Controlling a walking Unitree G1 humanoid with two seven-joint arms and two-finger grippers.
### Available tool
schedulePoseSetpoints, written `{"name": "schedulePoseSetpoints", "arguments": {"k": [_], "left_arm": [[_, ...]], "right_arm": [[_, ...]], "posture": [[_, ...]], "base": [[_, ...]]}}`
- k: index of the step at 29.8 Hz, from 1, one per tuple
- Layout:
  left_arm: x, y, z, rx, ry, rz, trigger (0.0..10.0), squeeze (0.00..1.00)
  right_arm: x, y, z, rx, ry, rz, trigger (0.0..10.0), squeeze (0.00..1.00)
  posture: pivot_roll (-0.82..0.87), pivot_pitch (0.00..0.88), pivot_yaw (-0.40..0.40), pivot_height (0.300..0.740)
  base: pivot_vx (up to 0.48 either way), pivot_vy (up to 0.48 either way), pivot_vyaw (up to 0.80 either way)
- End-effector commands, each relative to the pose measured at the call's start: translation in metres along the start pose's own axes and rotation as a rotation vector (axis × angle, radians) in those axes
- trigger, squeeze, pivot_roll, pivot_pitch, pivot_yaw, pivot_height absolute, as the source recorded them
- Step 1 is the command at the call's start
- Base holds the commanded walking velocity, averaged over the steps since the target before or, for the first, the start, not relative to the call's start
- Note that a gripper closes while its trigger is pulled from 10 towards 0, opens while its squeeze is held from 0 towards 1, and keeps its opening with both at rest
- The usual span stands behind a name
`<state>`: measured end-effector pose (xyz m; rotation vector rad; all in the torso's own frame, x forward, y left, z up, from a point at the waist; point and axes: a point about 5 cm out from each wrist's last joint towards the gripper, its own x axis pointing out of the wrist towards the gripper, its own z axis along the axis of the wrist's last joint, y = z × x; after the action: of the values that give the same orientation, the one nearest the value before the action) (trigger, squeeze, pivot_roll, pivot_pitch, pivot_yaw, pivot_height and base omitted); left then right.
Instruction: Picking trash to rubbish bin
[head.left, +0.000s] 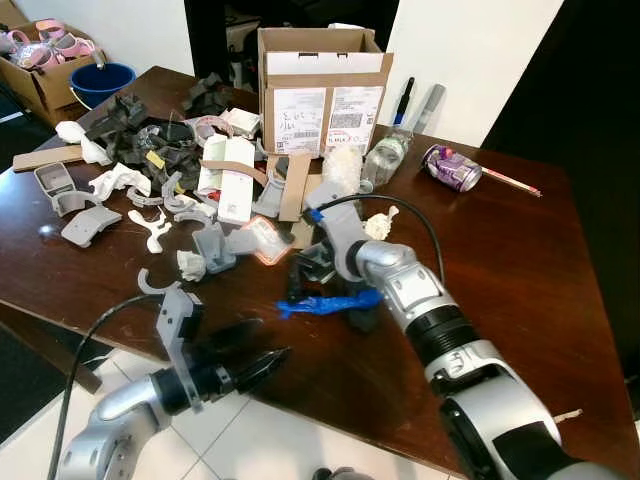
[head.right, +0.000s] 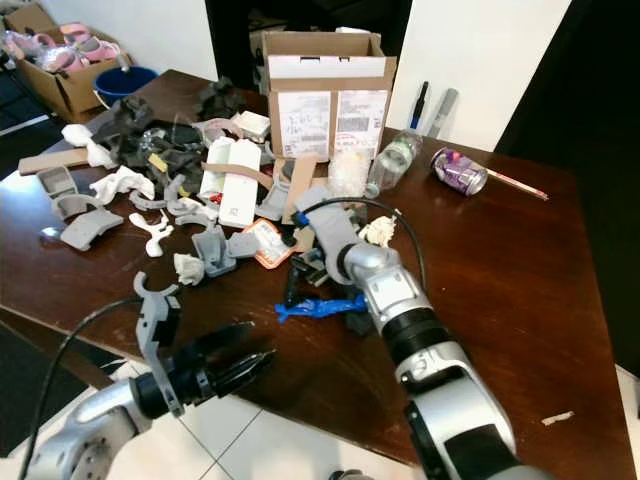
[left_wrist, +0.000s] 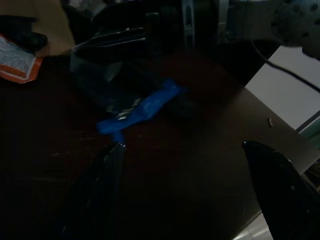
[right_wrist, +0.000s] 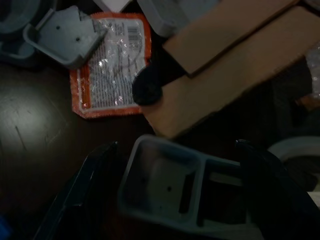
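Note:
A crumpled blue wrapper lies on the dark wooden table near its front edge; it appears again in the left wrist view. My left gripper is open, low at the table's front edge, its tips pointing at the wrapper from a short way off. My right gripper hangs just behind the wrapper, open, with a grey plastic tray part between its fingers. An orange-edged foil packet and cardboard strips lie just beyond that part.
A heap of grey and black plastic parts covers the table's left half. An open cardboard box, a plastic bottle and a purple can stand at the back. A blue bucket sits on the floor far left.

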<state>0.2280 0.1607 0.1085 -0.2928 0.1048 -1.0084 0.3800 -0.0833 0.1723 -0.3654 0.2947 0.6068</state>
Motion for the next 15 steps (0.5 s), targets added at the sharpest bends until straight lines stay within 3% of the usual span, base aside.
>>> {"name": "schedulePoseSetpoints", "arguments": {"k": [1, 5, 13, 15], "left_arm": [[-0.004, -0.002, -0.002, -0.001, 0.032, 0.000, 10.0, 0.00], [-0.007, -0.003, -0.001, 0.002, 0.044, 0.004, 10.0, 0.00], [-0.008, -0.003, 0.000, 0.005, 0.049, 0.010, 10.0, 0.00], [-0.008, -0.002, 0.001, 0.007, 0.049, 0.012, 10.0, 0.00]], "right_arm": [[-0.005, -0.003, -0.003, 0.047, -0.002, 0.045, 10.0, 0.00], [-0.018, -0.009, 0.000, 0.123, -0.058, 0.153, 10.0, 0.00], [-0.022, -0.018, -0.006, 0.126, -0.031, 0.120, 10.0, 0.00], [-0.023, -0.023, -0.010, 0.081, 0.013, 0.083, 10.0, 0.00]], "posture": [[0.14, 0.156, -0.076, 0.740], [0.14, 0.157, -0.072, 0.740], [0.14, 0.155, -0.073, 0.740], [0.14, 0.155, -0.073, 0.740]], "base": [[0.000, 0.000, 0.00], [0.000, 0.000, 0.00], [0.000, 0.000, 0.00], [0.000, 0.000, 0.00]]}}
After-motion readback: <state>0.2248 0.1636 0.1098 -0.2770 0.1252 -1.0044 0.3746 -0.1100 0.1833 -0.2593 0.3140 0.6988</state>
